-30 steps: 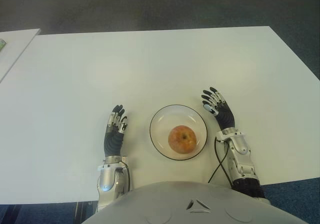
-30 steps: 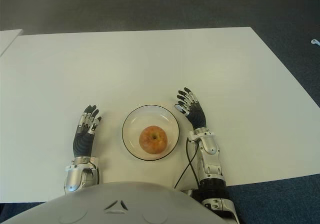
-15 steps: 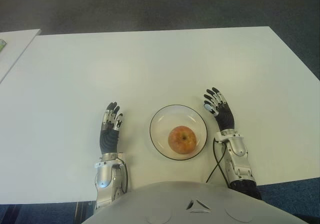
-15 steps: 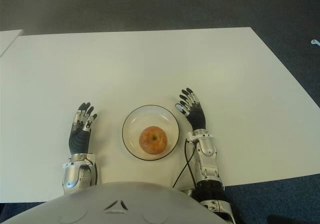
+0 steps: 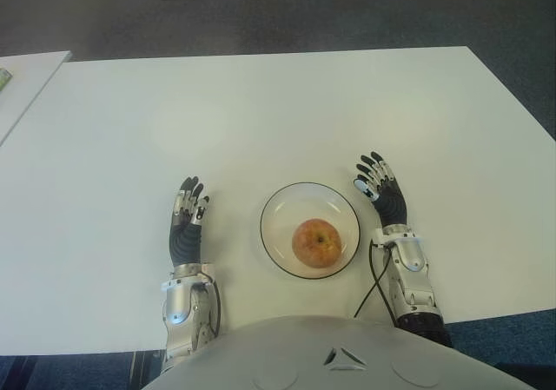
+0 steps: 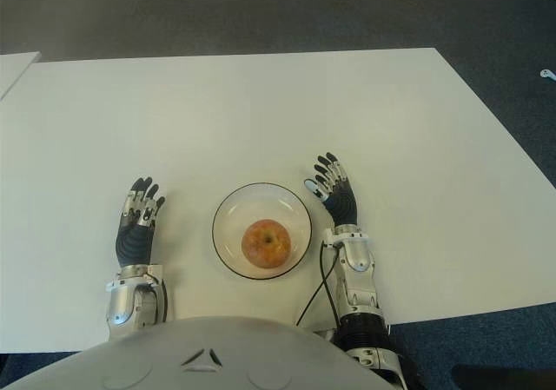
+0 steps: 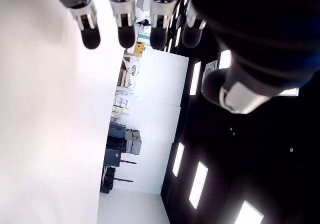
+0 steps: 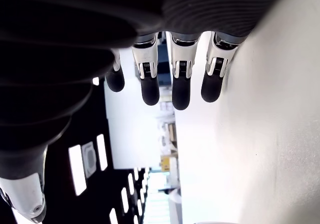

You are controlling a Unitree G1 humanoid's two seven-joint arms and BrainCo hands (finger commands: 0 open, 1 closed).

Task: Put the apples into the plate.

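Left eye view: apple [image 5: 315, 242], firm, smooth, best cupped round its middle, sits in plate [image 5: 280, 206], my fingers [image 5: 188, 201] spread, empty.

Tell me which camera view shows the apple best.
Either eye view: both look straight down on the apple sitting inside the plate, unobstructed between the left hand and right hand. The two wrist views show their own open fingers, white table and the room beyond, no apple.

Apple [image 5: 316, 242] red-orange with yellow patches; plate [image 5: 280, 208] clear, dark rim; table [image 5: 261, 112] white; hands black with silver joints; cable [image 5: 373, 287] black; floor [image 5: 261, 12] dark grey-blue.
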